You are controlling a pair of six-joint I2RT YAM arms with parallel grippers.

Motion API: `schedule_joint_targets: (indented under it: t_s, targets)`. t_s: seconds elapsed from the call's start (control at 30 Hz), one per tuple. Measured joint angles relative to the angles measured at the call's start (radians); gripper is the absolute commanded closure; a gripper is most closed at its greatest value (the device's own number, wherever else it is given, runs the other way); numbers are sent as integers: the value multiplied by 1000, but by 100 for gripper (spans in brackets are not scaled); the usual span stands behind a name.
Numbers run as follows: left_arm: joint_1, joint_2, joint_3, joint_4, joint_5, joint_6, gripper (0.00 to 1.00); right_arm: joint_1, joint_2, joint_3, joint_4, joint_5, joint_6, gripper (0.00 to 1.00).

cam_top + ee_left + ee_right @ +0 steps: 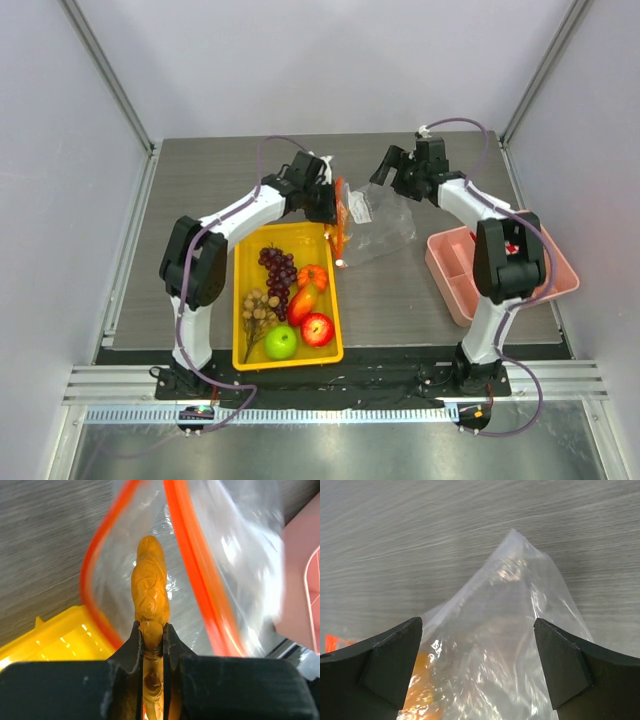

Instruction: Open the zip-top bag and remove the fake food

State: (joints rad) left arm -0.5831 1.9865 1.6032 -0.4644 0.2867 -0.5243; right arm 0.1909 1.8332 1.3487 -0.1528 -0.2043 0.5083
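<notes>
The left end effector [151, 630] pinches an orange piece [149, 580], its near part showing between the fingers. The blurred bag [235, 555] mouth rings it ahead. The right end effector [477, 630] is spread, bag between.

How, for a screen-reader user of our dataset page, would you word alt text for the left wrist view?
The left gripper is shut on a bumpy orange fake food piece, framed by the open orange-red mouth of the clear zip-top bag. A yellow tray corner shows lower left, over grey wood-grain table.
</notes>
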Motion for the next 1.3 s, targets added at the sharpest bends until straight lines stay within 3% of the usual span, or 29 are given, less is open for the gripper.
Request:
schedule_joint_targets:
  t_s: [0.27,0.57,0.73,0.83,0.97,1.13,1.2,1.3]
  targets:
    - [71,-25,-21,-16,93,-61,100,-21,214,133,-18,-4,33,3]
    - [70,-235,-31,-196,-176,-31,100,-32,326,377,-69,37,27,4]
    - [71,-411,-132,-228,-286,-23,100,-40,409,529,-135,78,1,4]
    - [72,-486,-217,-200,-266,-28,100,-42,409,554,-198,109,-18,3]
    - [72,-562,-439,-105,-203,-76,99,-35,357,530,-274,159,-40,2]
    - [76,-535,-567,-22,-165,-108,86,33,159,400,-350,242,-64,0]
    - [79,-536,-587,18,-175,-108,64,84,65,353,-362,271,-72,1]
    - [77,-536,-630,41,-187,-113,47,159,-69,289,-367,302,-84,0]
